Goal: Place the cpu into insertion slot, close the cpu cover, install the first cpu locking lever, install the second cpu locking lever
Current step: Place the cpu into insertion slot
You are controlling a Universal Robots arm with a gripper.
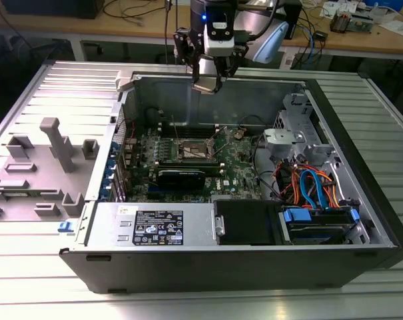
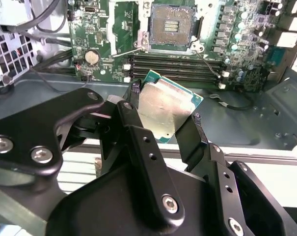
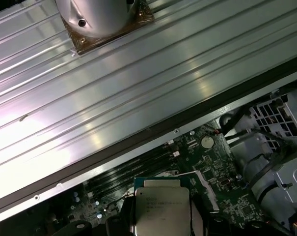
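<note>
My gripper (image 1: 206,84) hangs high above the open computer case (image 1: 361,193), over its back wall. It is shut on the cpu (image 2: 164,109), a silver-topped square chip with a green edge, held tilted between the two black fingers (image 2: 134,98). The first wrist view shows the cpu (image 3: 161,210) from above with the motherboard beneath it. The insertion slot (image 2: 172,23) lies open on the motherboard, well below and apart from the chip. It is also seen in the exterior view as the insertion slot (image 1: 193,149). A thin wire lever (image 2: 124,51) sticks out beside it. I cannot make out the cpu cover.
Long black memory slots (image 2: 173,66) run beside the socket, with a coin battery (image 2: 92,56) nearby. A black expansion card (image 1: 181,177), a power supply (image 1: 154,227) and a drive bay with orange and blue cables (image 1: 314,187) fill the case. Grey fixtures (image 1: 54,147) stand outside it.
</note>
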